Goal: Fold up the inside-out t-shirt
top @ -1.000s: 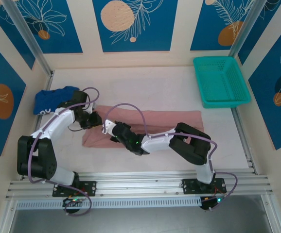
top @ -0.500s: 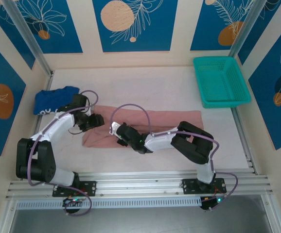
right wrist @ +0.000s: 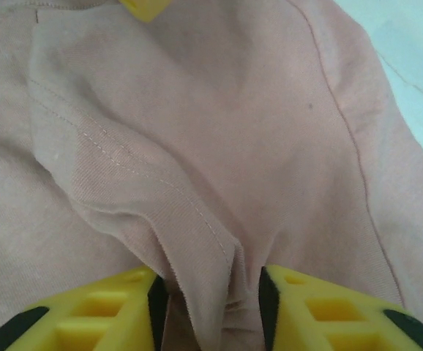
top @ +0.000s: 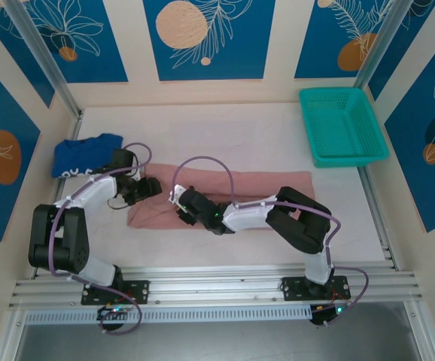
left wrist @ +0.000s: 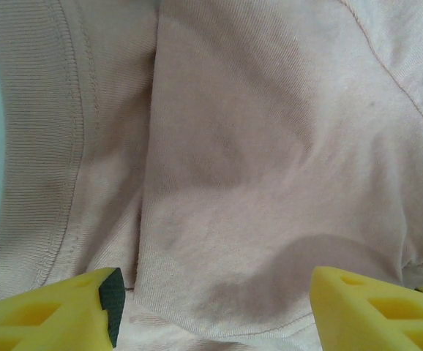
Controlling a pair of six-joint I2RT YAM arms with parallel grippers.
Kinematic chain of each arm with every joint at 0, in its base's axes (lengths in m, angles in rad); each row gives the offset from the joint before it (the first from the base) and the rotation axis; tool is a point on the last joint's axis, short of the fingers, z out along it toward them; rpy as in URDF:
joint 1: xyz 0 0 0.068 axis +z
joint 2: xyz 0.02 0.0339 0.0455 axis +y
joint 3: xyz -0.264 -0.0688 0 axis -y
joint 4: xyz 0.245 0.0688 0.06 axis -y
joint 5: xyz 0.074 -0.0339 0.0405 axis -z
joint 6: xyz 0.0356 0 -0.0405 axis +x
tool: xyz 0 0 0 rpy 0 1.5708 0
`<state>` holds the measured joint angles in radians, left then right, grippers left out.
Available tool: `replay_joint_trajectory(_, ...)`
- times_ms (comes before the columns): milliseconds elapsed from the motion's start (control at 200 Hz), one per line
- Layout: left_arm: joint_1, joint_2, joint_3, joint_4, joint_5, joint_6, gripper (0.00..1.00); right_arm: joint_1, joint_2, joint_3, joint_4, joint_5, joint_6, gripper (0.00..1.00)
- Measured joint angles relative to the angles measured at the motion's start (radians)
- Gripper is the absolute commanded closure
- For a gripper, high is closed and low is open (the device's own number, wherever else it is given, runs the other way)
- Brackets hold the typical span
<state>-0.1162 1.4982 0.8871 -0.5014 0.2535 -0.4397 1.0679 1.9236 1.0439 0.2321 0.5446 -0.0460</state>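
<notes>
The pink t-shirt [top: 255,184] lies as a long band running left to right across mid-table. The left gripper [left wrist: 215,307] hangs released over its left end, by the collar. Just right of it, the right gripper [right wrist: 208,307] is parted astride a loose fold, not pinching.

Plain dusty pink covers the t-shirt [top: 278,184]. Beyond the t-shirt's left end lies a royal-blue garment [top: 82,154]; to its far right, a teal mesh basket [top: 342,124]. The worktop [top: 225,135] is off-white. The left tool [left wrist: 211,314] and right tool [right wrist: 208,311] are yellow with black pads [left wrist: 111,303].
</notes>
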Motion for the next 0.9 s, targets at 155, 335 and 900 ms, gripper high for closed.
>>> replay_joint_trajectory(155,-0.018,-0.021,0.000,0.000,-0.038,0.000,0.32,-0.001,-0.084,-0.048,-0.054,-0.089,0.006,0.52)
replay_joint_trajectory(335,-0.045,-0.088,0.000,0.011,-0.064,0.000,0.31,-0.033,-0.246,-0.089,-0.106,-0.248,0.030,0.52)
replay_joint_trajectory(900,-0.104,0.076,-0.016,0.098,-0.098,-0.016,0.39,-0.206,0.047,0.121,-0.165,-0.536,0.362,0.80)
